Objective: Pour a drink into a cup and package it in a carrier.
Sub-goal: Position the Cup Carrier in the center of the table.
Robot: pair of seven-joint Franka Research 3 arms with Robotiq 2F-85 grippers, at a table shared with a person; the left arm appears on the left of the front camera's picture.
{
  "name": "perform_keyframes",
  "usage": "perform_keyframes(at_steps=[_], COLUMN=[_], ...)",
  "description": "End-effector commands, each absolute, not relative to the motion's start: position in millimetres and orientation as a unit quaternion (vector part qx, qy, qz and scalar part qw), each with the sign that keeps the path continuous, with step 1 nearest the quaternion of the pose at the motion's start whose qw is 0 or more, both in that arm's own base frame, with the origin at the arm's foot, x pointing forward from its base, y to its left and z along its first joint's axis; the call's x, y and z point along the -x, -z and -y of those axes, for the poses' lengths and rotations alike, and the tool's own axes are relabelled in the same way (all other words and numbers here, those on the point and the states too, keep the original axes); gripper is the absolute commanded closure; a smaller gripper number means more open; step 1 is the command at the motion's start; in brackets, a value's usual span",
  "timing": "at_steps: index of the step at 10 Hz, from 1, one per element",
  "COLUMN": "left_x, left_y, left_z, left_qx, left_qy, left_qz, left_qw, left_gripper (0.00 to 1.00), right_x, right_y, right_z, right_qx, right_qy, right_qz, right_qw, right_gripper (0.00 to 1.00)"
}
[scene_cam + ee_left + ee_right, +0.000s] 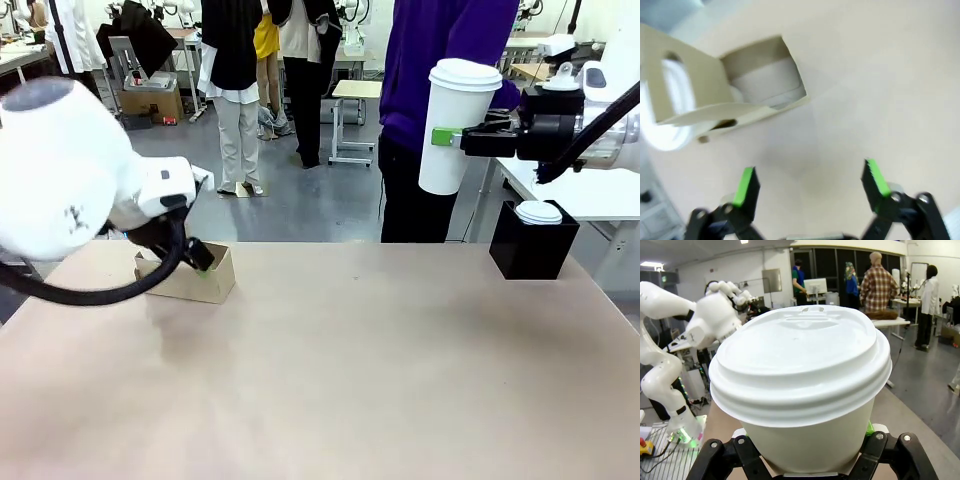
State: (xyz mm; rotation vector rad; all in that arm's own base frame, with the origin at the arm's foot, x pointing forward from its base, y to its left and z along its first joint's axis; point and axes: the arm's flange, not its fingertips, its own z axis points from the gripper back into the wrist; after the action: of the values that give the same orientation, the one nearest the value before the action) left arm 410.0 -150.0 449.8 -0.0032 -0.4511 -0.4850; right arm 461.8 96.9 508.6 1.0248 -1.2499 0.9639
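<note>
tapering white cup [446, 140], domed lid [465, 74]

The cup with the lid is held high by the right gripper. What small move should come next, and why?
Probably hold the cup still while the left gripper rises off the carrier. The right gripper is shut on the lidded cup, high up on the right, while the carrier sits on the table at the far left, near the open left gripper.
</note>
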Motion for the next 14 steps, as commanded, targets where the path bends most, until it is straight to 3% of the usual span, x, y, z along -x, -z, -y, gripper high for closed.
perform_keyframes(at_steps=[1,4,8,14], left_x=[-418.2,-463.1,-531.6,-560.3], left_y=[-494.3,-534.1,-531.7,-505.8], left_z=[155.4,151.3,149.5,133.7], left_qx=[-0.008,-0.036,-0.043,-0.039], left_qy=[0.203,0.15,0.093,0.066], left_qz=[0.2,0.177,0.153,0.127], left_qw=[0.959,0.972,0.983,0.989], left_gripper=[0.0,0.0,0.0,0.0], right_x=[-460.1,-460.1,-460.1,-460.1], right_y=[-513.0,-513.0,-513.0,-513.0], right_z=[-99.2,-99.2,-99.2,-99.2], right_qx=[-0.432,-0.432,-0.432,-0.432], right_qy=[-0.418,-0.418,-0.418,-0.418], right_qz=[0.543,0.543,0.543,0.543], right_qw=[0.586,0.586,0.586,0.586], right_gripper=[0.2,0.2,0.2,0.2])
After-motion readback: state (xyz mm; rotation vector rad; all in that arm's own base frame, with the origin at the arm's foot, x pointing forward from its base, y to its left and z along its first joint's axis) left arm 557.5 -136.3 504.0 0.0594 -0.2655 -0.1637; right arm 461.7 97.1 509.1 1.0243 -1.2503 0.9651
